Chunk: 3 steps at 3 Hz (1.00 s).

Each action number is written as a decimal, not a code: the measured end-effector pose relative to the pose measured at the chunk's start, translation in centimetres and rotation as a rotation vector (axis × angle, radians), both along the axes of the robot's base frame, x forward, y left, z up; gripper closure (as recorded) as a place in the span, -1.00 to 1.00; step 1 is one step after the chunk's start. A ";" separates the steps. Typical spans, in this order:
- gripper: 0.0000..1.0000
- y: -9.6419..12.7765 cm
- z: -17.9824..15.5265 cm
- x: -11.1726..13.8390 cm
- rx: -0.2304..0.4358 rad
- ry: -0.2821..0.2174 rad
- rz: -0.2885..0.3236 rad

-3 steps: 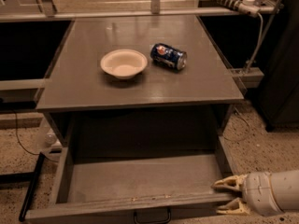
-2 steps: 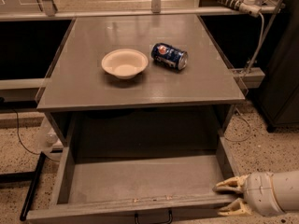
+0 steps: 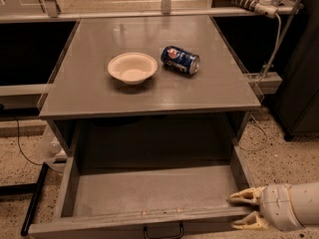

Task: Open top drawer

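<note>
The top drawer [image 3: 149, 190] is pulled far out from under the grey cabinet top [image 3: 89, 88]. Its deep grey box interior is bare. Its small black bar handle [image 3: 163, 231] shows at the bottom edge on the front panel. My gripper [image 3: 245, 209] is at the drawer's front right corner. Its two cream fingers [image 3: 246, 197] stand apart and point left, one just above the front panel's right end and one just below it. It holds nothing. The two smaller drawers are out of view.
A cream bowl [image 3: 132, 67] and a blue soda can [image 3: 180, 59] lying on its side sit on the cabinet top. A black cable [image 3: 35, 198] runs over the speckled floor at left. A dark cabinet [image 3: 299, 73] stands at right.
The camera view has not shifted; the drawer and my gripper have stayed in about the same place, with the fingers still apart at the drawer's front right corner.
</note>
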State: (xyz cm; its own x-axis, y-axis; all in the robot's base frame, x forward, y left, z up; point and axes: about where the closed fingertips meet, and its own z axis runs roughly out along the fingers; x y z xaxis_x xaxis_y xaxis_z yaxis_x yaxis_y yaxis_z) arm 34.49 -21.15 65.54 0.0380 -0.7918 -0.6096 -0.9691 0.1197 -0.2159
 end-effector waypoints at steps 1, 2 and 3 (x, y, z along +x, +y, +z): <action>-0.66 0.0 0.0 0.0 0.000 0.000 0.000; -1.00 0.0 0.0 0.0 0.000 0.000 0.000; -1.00 0.0 0.0 0.0 0.000 0.000 0.000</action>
